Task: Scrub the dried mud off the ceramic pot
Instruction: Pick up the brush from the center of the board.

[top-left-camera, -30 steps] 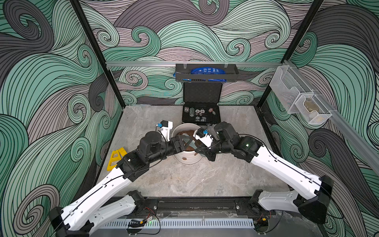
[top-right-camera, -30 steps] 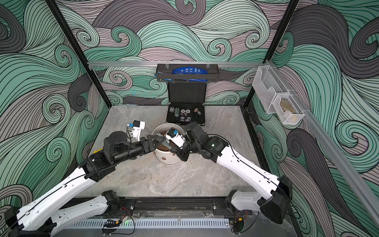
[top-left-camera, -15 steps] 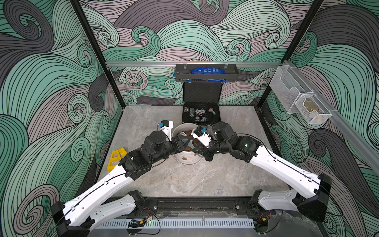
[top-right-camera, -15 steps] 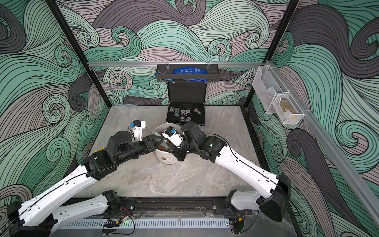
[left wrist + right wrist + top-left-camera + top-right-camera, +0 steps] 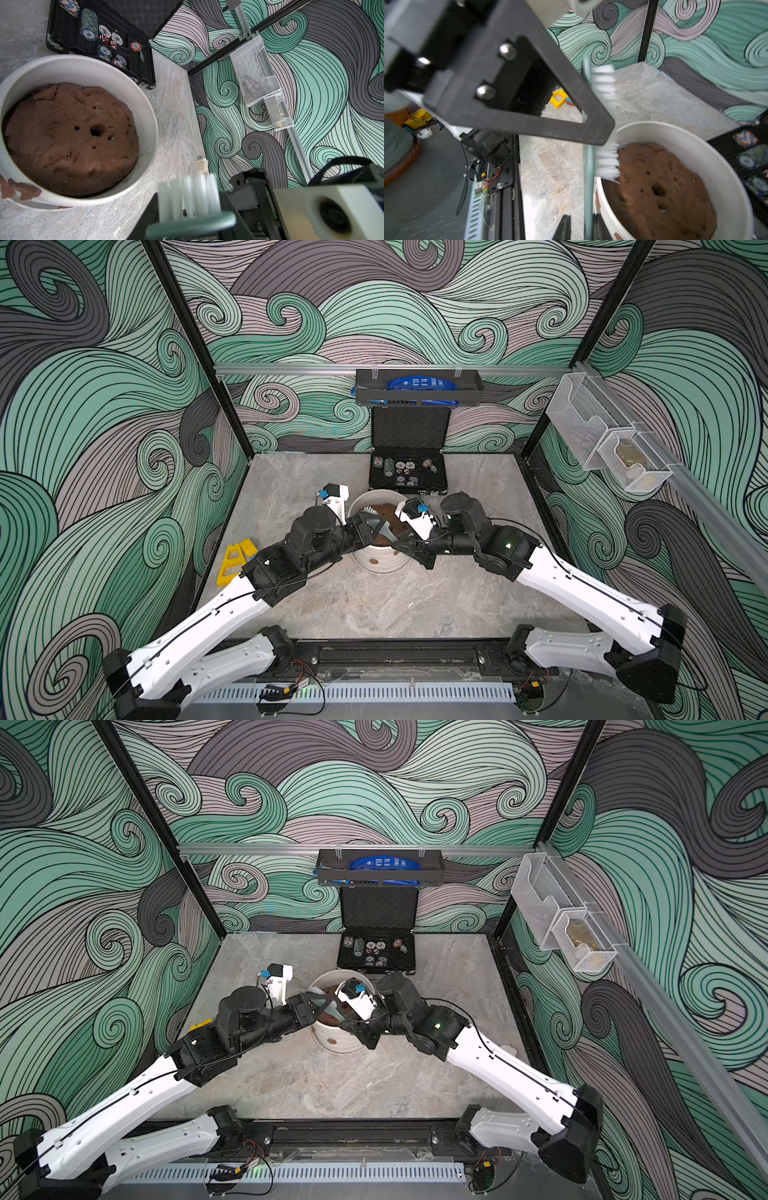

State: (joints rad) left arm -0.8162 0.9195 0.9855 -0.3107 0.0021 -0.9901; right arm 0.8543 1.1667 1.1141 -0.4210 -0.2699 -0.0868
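The white ceramic pot (image 5: 376, 568) (image 5: 345, 1044) stands mid-table, with a brown mound (image 5: 68, 137) filling it. Dried mud shows as small reddish patches on its outer wall (image 5: 376, 561) (image 5: 331, 1041) (image 5: 20, 190) (image 5: 598, 199). A teal brush with white bristles (image 5: 376, 513) (image 5: 605, 166) hangs over the near rim. My left gripper (image 5: 371, 526) (image 5: 188, 205) is shut on the brush's head. My right gripper (image 5: 411, 551) (image 5: 581, 227) is open around the handle (image 5: 588, 207); the handle rests by one finger, with a gap to the other.
An open black case of poker chips (image 5: 407, 472) lies just behind the pot. Yellow blocks (image 5: 235, 558) sit at the left table edge. Wire baskets (image 5: 602, 439) hang on the right wall, a black tray (image 5: 417, 391) on the back rail.
My left gripper closed on the brush head. My right gripper, shut on the handle before, has parted its jaws.
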